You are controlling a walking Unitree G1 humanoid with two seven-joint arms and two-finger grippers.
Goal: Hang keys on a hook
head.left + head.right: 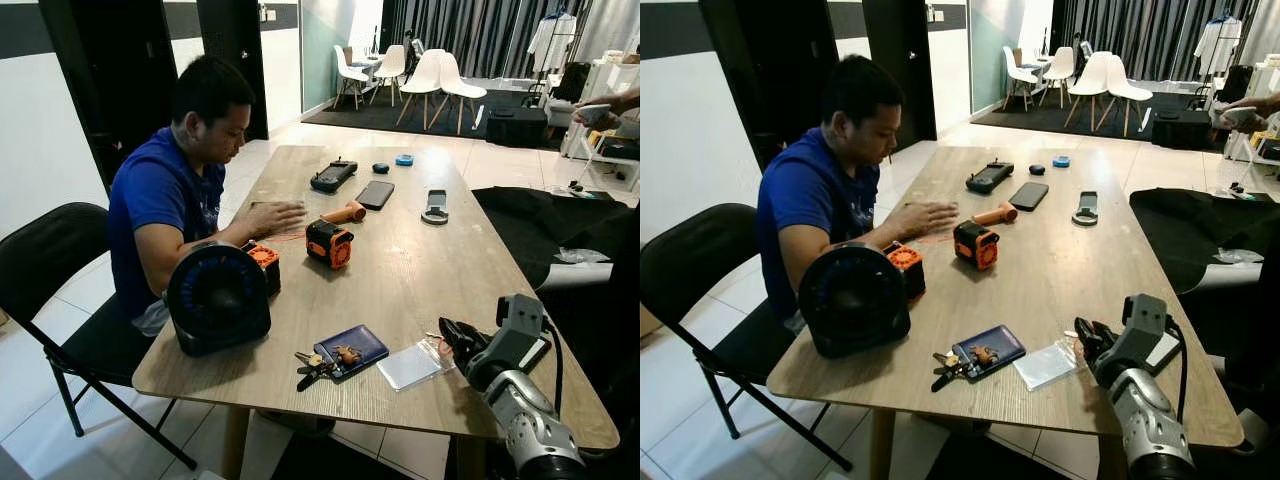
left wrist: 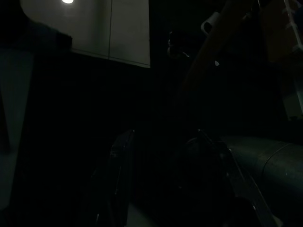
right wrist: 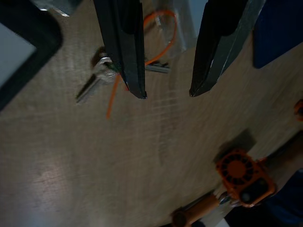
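My right pincer (image 3: 167, 94), fingers parted with nothing between them, hovers low over the bench (image 1: 400, 280) at the lower right of the head view. In the wrist view a small key on an orange cord (image 3: 102, 75) lies just beside one finger, by a clear plastic sleeve (image 1: 408, 366).

Left of the sleeve, near the bench's front edge, lies a blue wallet (image 1: 350, 348), with a larger bunch of keys (image 1: 312, 366) touching its near corner — the less likely target, in my judgement.

To do this step well, I should settle which keys are meant, bring the parted fingers down astride the ring rather than a flat blade, and close only once both tips reach the wood.

Further up: a black fan (image 1: 218, 297), an orange tool (image 1: 329, 243), and a seated person (image 1: 175, 200) at centre left. No hook is evident. My left arm hangs idle; I cannot tell its pincer's state.
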